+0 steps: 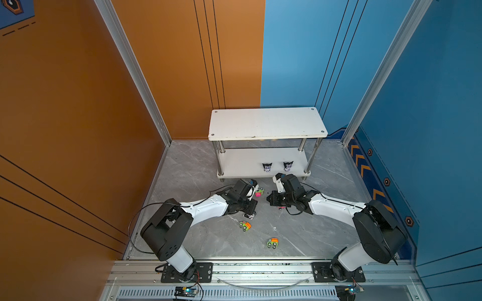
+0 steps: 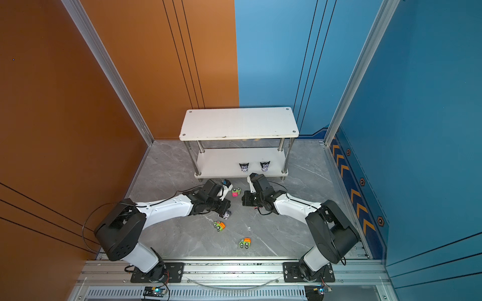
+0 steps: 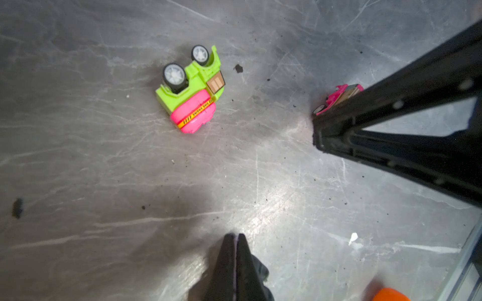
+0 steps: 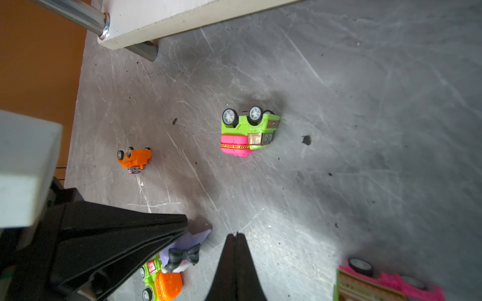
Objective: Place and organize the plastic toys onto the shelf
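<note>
L gripper (image 3: 236,235) is pointing down at the floor (image 3: 104,169) w/ its fingers pressed tight together. The cat toy (image 4: 182,254) is lying right beside its tip; I can't tell if they're touching. R gripper (image 4: 236,234) is squeezed together too, holding nothing. The green-pink truck (image 3: 191,88) is lying tipped over between the two grippers, apart from both tips. Two other cats (image 1: 267,167) are sitting on the shelf (image 1: 266,125), bottom level.
</note>
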Controlling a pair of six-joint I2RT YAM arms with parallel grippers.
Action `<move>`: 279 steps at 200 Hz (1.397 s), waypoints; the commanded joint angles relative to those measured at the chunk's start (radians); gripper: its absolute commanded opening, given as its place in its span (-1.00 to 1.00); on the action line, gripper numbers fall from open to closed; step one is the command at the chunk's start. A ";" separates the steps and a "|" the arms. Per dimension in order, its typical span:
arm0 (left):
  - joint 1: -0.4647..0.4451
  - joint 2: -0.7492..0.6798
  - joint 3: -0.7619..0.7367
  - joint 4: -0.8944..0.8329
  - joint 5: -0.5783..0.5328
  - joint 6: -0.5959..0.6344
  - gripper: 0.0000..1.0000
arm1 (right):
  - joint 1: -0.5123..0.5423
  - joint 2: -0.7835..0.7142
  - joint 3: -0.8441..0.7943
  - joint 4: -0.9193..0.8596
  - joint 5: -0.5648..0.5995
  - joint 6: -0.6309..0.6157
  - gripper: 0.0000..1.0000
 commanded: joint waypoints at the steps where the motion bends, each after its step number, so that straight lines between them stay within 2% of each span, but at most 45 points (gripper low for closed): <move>1: -0.007 -0.030 0.024 -0.031 0.023 0.008 -1.00 | -0.006 0.001 -0.003 -0.017 -0.009 -0.021 -0.99; 47: -0.023 -0.116 0.021 0.026 -0.030 0.066 -1.00 | -0.013 -0.010 -0.007 -0.014 -0.023 -0.024 -0.99; 65: -0.043 -0.180 -0.019 0.106 -0.060 0.108 -1.00 | -0.028 -0.008 0.000 0.008 -0.100 -0.014 -0.98; 88: -0.064 -0.273 -0.089 0.212 -0.087 0.159 -1.00 | -0.080 0.011 0.016 0.045 -0.237 0.054 -0.83; 114: -0.069 -0.334 -0.171 0.319 -0.143 0.183 -1.00 | -0.141 0.019 0.030 0.052 -0.304 0.120 -0.73; 129: -0.069 -0.336 -0.203 0.381 -0.183 0.176 -1.00 | -0.153 0.023 0.050 0.031 -0.334 0.125 -0.69; 156: -0.080 -0.330 -0.202 0.420 -0.193 0.183 -1.00 | -0.159 0.055 0.117 -0.020 -0.461 0.132 -0.56; 197: -0.103 -0.306 -0.258 0.509 -0.294 0.166 -1.00 | -0.178 0.038 0.126 -0.067 -0.459 0.118 -0.51; 235: -0.106 -0.291 -0.277 0.553 -0.284 0.160 -1.00 | -0.168 0.068 0.112 0.030 -0.575 0.226 -0.44; 259: -0.105 -0.292 -0.274 0.565 -0.266 0.167 -1.00 | -0.136 0.085 0.111 0.060 -0.586 0.260 -0.43; 279: -0.108 -0.293 -0.273 0.564 -0.258 0.166 -1.00 | -0.100 0.094 0.127 0.059 -0.582 0.267 -0.34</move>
